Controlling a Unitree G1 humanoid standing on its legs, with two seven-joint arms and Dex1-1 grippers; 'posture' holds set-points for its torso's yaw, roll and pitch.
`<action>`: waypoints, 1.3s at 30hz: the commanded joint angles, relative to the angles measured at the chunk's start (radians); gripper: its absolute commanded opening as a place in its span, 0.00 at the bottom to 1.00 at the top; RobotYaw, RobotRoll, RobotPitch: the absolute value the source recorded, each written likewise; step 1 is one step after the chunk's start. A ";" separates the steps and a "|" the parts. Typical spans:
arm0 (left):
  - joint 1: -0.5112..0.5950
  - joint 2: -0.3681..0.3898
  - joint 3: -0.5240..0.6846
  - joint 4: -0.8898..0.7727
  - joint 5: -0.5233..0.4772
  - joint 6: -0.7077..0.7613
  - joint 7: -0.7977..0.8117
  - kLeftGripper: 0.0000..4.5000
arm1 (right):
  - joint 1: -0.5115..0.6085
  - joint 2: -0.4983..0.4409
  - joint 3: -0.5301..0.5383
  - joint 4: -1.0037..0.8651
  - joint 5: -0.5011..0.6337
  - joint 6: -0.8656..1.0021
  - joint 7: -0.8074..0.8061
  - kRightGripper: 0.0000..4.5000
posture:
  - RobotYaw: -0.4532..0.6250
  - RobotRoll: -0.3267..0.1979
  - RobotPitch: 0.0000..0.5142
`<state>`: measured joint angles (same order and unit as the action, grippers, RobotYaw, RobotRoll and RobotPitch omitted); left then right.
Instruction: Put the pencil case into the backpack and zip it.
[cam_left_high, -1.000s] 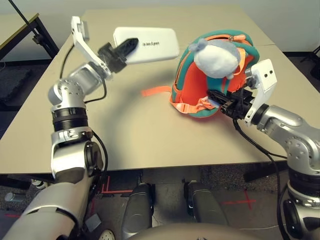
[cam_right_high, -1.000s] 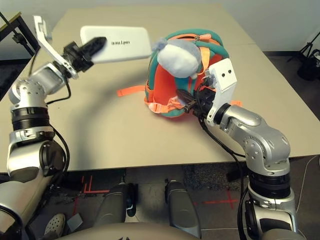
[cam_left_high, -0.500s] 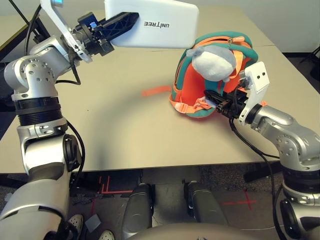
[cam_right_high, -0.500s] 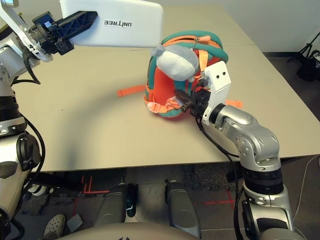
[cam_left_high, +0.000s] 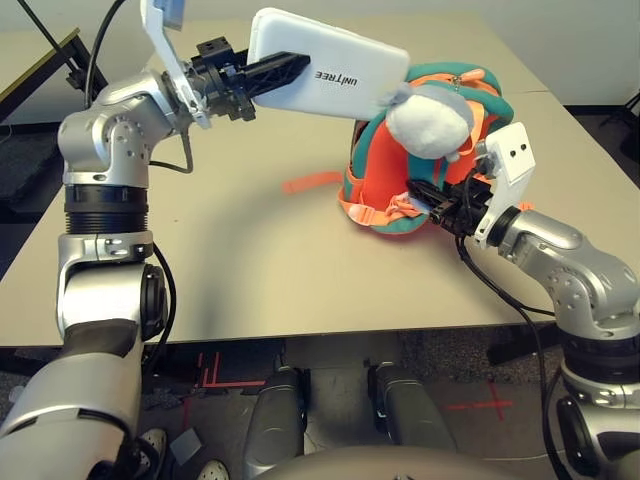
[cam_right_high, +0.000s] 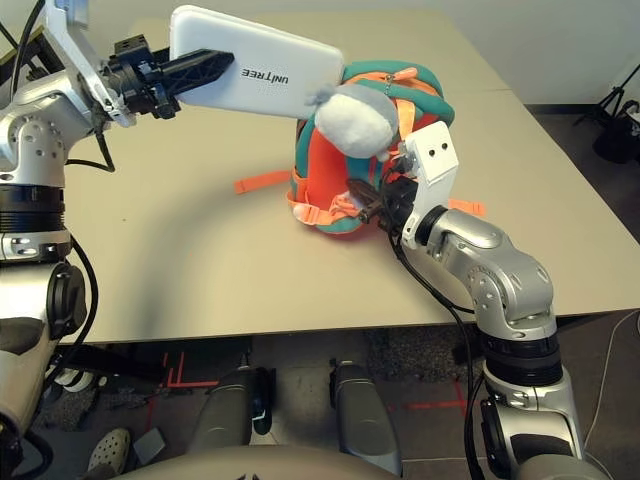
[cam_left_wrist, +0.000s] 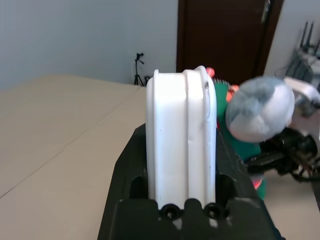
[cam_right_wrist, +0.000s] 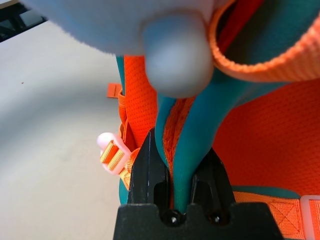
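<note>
pencil case (cam_left_high: 330, 75): 1 | backpack (cam_left_high: 375, 175): 1 | plush charm (cam_left_high: 432, 120): 1 | table (cam_left_high: 250, 260): 1

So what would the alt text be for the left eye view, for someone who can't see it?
The left gripper holds a white pencil case lettered UNITREE in the air, its far end by the top of an orange and teal backpack standing on a beige table. The right gripper pinches a teal strap of the backpack, beneath a grey-white plush charm.
</note>
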<state>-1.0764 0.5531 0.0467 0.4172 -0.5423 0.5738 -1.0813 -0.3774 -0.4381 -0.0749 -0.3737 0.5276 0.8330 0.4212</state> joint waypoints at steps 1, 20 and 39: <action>-0.047 -0.038 -0.073 0.068 0.055 -0.040 -0.084 0.28 | 0.003 0.009 0.039 0.024 -0.005 0.010 0.013 0.04 | 0.31 0.62 0.22; -0.230 -0.299 -0.162 0.592 0.349 -0.381 -0.080 0.36 | -0.002 0.025 0.054 0.030 -0.029 -0.022 0.009 0.04 | 0.26 0.62 0.18; -0.002 -0.098 -0.008 -0.025 0.212 0.005 0.004 1.00 | -0.023 0.026 0.080 0.061 -0.048 -0.033 0.042 0.04 | 0.32 0.62 0.19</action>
<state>-1.0919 0.4477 0.0266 0.4483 -0.3051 0.5423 -1.0951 -0.4052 -0.4170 -0.0313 -0.3297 0.4798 0.7880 0.4410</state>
